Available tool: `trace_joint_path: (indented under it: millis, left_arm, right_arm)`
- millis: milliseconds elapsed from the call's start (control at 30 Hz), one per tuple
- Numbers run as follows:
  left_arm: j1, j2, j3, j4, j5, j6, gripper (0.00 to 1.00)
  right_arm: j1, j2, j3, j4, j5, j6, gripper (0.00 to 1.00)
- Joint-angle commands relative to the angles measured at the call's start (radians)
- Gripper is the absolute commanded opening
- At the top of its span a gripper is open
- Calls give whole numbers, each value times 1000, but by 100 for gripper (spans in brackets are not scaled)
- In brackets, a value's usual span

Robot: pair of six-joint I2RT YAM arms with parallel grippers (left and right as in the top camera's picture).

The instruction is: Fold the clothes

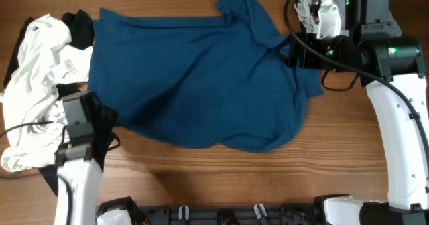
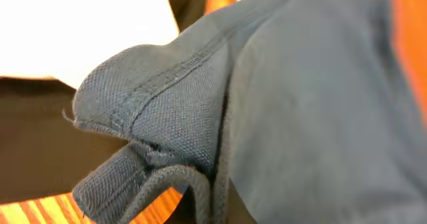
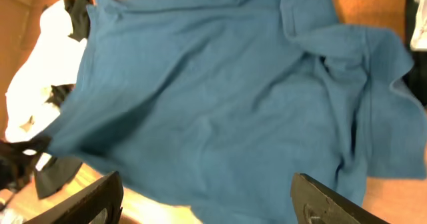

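Observation:
The teal-blue shirt (image 1: 201,78) lies spread and rumpled across the middle of the wooden table, collar end toward the right. My left gripper (image 1: 102,119) sits at the shirt's lower-left edge. In the left wrist view a bunched, stitched hem of the shirt (image 2: 167,117) fills the frame and hides the fingers, and the cloth is pinched right at the jaws. My right gripper (image 1: 296,51) hovers over the shirt's right side near a sleeve. In the right wrist view it (image 3: 207,184) stands wide open above the shirt (image 3: 220,97), with nothing between its fingers (image 3: 100,197).
A heap of white cloth (image 1: 37,71) lies at the table's left edge, touching the shirt, with black cloth (image 1: 80,25) at its far end and under the left arm. Bare wood (image 1: 221,171) runs along the front. The right arm's base (image 1: 292,213) stands at the right.

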Motion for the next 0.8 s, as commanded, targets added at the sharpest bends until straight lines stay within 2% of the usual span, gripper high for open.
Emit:
trace_joint_path:
  millis: [0,167,300,567,767]
  left_arm:
    - [5,-122,20,-34,-7,89,4]
    - [5,-138,20,-60,-7,89,4]
    - [5,-82,20,-59,-8,89,4]
    - [5,60,20,-54,-7,89,4]
    - [5,103,20,-55,-7,89,4]
  right_arm:
    - [8,-29,-8,-47,-13,-10,81]
    - [15,-45,-14,-203,113,76,85]
    - [70,-47,-91,-234,129,135,87]
    - [264,-46,-406,-60,136,318,88]
    - [376,-46,-616,81,193,484,88]
